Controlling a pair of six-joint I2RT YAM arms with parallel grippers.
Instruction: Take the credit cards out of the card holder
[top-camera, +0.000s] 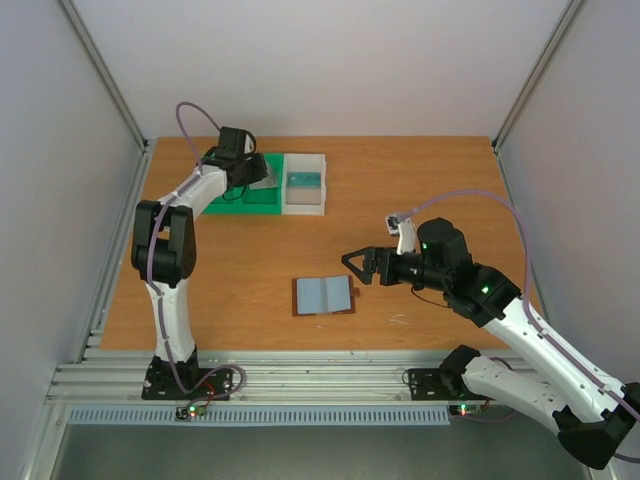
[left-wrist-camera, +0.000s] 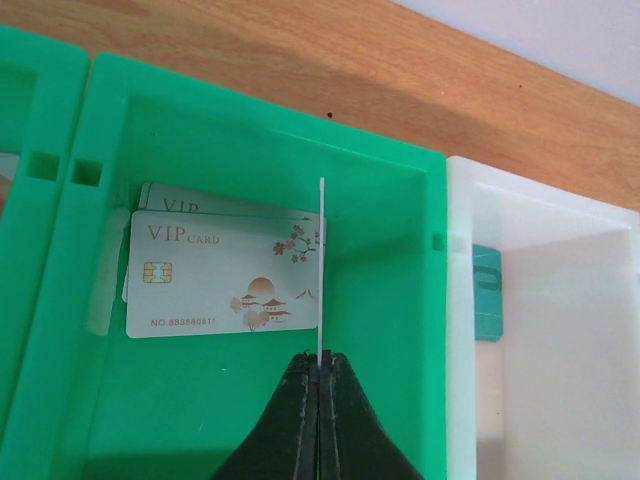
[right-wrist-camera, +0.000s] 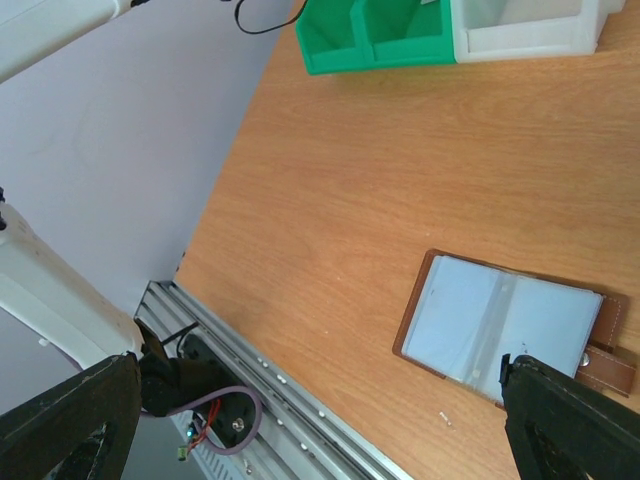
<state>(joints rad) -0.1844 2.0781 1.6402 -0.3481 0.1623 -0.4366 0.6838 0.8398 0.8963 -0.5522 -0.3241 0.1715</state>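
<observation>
Progress looks late-stage. Left gripper is clamped together on a pale card, held edge-on over a compartment of the green bin at the back of the table. Two VIP cards lean upright and overlapping in that same compartment, so those count as out. The held one is not yet dropped.

Card holder lies open, lining up, mid-table toward the front and well apart from the bin. Its sleeves look empty from the right wrist view, though a pale card tucked inside could pass for lining, so one may remain. Right gripper has its jaws wide apart with nothing held, hovering just beside the holder's right edge.

Left to do: release the held card, then check the sleeves.
</observation>
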